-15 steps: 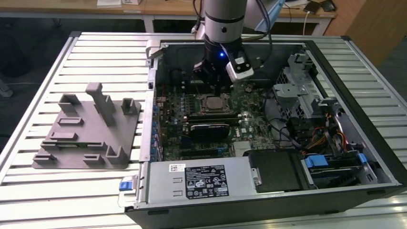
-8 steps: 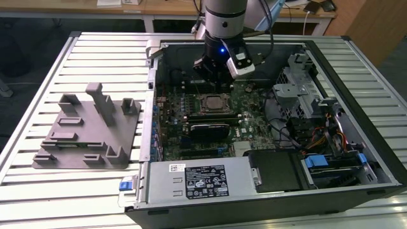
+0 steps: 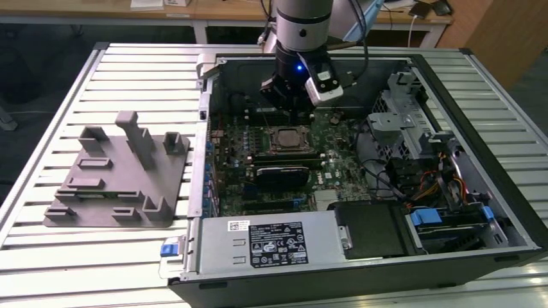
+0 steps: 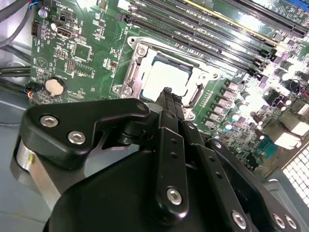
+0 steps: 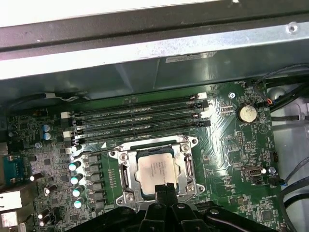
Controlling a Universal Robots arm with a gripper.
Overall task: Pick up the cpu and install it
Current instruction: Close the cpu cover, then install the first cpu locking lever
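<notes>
DESK: Where is the cpu (image 5: 155, 169)?

FIELD: In the socket frame (image 5: 123, 170) near the middle of the motherboard (image 5: 231, 145), just beside the memory slots (image 5: 140, 118) that run between it and the board's edge by the case wall; it lies flat, silvery top up, inside the open computer case (image 3: 205, 83) on the slatted table (image 3: 128, 70).

DESK: And the gripper (image 5: 164, 189)?

FIELD: Poised at the chip's edge. In the first wrist view its fingers read as one narrow tip, drawn together with nothing between them; whether that tip touches the metal plate I cannot tell.

DESK: So which step?

FIELD: The install end, by my reading; the pickup looks done and the chip sits square in its seat.

DESK: What does any move from here call for?

FIELD: A straight, gentle path, in my judgement; a sideways drag could shift the chip on its contacts.
</notes>
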